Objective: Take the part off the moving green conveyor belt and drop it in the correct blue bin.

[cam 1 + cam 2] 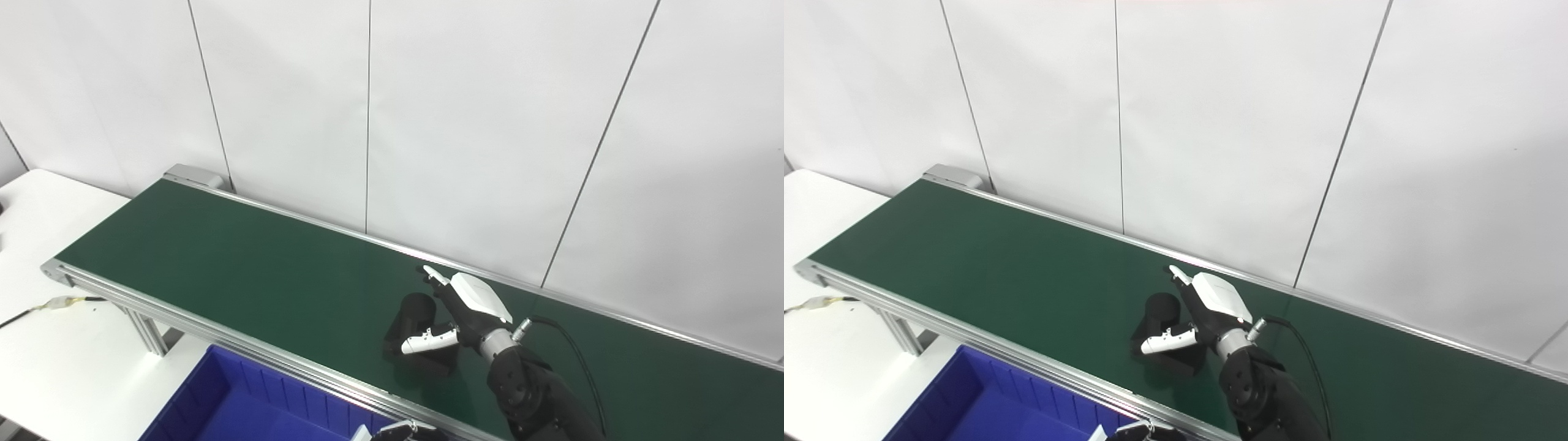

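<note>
Right hand (463,312) perhaps touching part (411,320)

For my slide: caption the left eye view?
Right hand reaching around black part on green conveyor belt.

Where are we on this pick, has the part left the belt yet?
Not yet. The black part sits on the green conveyor belt. The right robot hand is at it, fingers around it, grasp unconfirmed. Left to do: lift and drop into the blue bin.
</note>
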You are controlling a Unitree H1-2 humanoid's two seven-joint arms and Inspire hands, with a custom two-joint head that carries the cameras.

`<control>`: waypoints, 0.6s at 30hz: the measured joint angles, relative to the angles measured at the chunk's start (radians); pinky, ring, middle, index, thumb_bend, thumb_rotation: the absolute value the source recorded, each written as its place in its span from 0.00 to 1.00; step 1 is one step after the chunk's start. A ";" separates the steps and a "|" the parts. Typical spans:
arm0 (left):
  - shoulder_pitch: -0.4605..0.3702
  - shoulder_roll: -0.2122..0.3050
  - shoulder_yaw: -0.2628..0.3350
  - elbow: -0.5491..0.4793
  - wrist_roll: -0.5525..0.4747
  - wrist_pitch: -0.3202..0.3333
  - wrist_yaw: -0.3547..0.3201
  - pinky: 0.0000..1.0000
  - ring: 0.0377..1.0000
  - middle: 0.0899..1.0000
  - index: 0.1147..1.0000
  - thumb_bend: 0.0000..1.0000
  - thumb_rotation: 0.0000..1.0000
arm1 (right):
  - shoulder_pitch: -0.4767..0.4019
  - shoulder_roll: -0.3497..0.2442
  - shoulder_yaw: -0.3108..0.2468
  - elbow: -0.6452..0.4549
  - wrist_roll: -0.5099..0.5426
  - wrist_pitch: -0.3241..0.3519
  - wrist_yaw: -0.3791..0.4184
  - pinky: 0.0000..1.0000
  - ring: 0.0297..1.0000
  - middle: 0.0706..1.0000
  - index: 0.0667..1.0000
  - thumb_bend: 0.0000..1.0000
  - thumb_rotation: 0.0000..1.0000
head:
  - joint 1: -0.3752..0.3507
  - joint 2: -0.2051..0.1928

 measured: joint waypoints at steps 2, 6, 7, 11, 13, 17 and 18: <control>-0.002 0.000 -0.006 0.000 0.000 0.000 0.004 0.45 0.53 0.61 0.63 1.00 0.33 | -0.006 0.003 0.002 0.037 0.000 -0.006 -0.013 0.76 0.86 0.92 0.97 0.90 0.43 | 0.002 0.003; -0.004 0.000 -0.015 0.000 0.000 0.000 0.010 0.45 0.54 0.61 0.63 1.00 0.33 | -0.021 0.018 0.005 0.123 0.001 -0.040 -0.062 0.76 0.85 0.91 0.96 0.90 0.42 | 0.005 0.005; -0.005 0.000 -0.017 0.000 0.000 0.000 0.012 0.46 0.54 0.61 0.63 1.00 0.33 | -0.028 0.025 0.004 0.142 0.002 -0.044 -0.075 0.76 0.85 0.91 0.96 0.90 0.41 | 0.005 0.005; -0.010 0.000 -0.026 0.001 0.003 0.000 0.035 0.45 0.54 0.61 0.63 1.00 0.34 | -0.054 0.052 -0.015 0.240 0.028 -0.072 -0.135 0.75 0.84 0.90 0.95 0.88 0.36 | 0.005 0.008; -0.011 0.002 -0.031 0.001 0.003 0.000 0.041 0.46 0.54 0.61 0.63 0.99 0.33 | -0.059 0.063 -0.041 0.279 0.061 -0.108 -0.157 0.69 0.81 0.88 0.92 0.84 0.27 | 0.005 0.009; -0.013 0.003 -0.036 0.001 0.002 0.000 0.042 0.46 0.55 0.62 0.63 0.99 0.31 | -0.058 0.073 -0.093 0.348 0.132 -0.192 -0.202 0.52 0.59 0.68 0.82 0.74 0.08 | 0.003 0.012; -0.013 0.003 -0.036 0.001 0.002 0.000 0.042 0.46 0.55 0.62 0.63 1.00 0.31 | -0.059 0.074 -0.102 0.368 0.146 -0.216 -0.212 0.52 0.56 0.58 0.78 0.67 0.04 | 0.003 0.012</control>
